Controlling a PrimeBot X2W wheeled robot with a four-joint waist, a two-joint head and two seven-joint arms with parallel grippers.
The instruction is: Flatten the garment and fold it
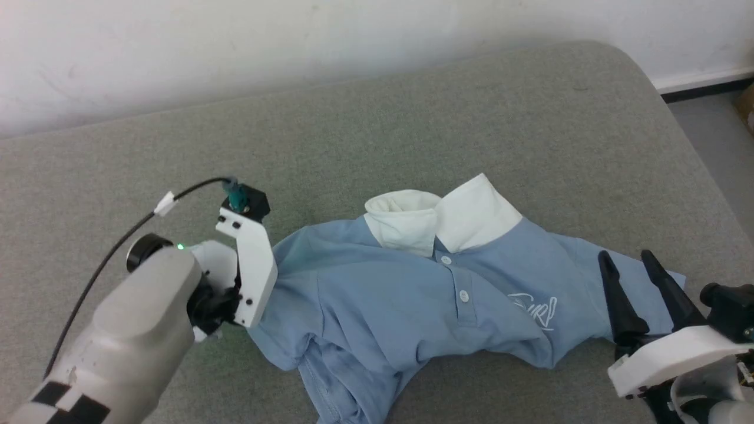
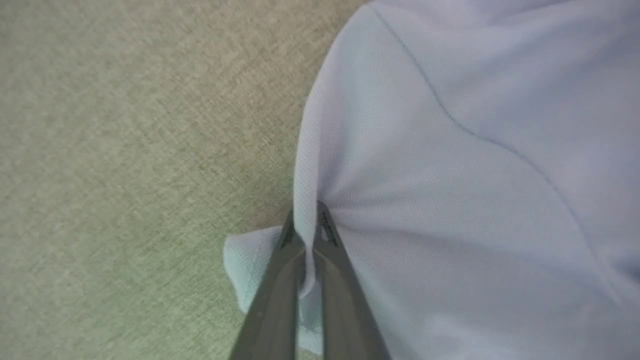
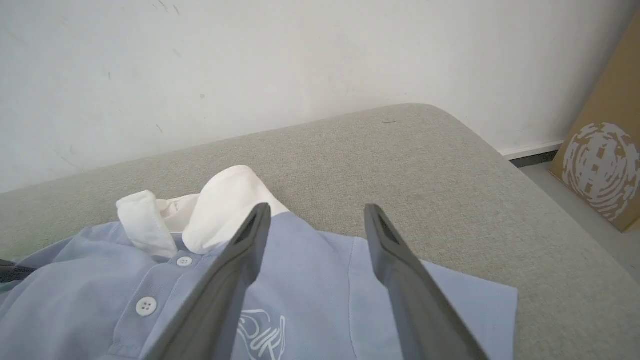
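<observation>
one light-blue shirt point(image 1: 377, 277) lies rumpled on the grey cushion point(image 1: 530, 118), white collar point(image 1: 412, 221) on the far side. the left gripper point(image 2: 307, 220) is pinched tight on a fold at the shirt's left edge. the right gripper point(image 1: 625, 256) is spread wide over the shirt's right end, holding nothing. the white script logo point(image 1: 536, 309) on the chest seems to read 'Surf'. two white buttons point(image 1: 446, 259) show.

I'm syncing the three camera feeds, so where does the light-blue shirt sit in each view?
Head view: the shirt lies crumpled across the lower middle.
Left wrist view: the shirt covers the right side, its edge pinched in the shut left end effector.
Right wrist view: the shirt is at lower left and centre, below the open right end effector.
Shared landmark: the grey-green cushion beneath it.
</observation>
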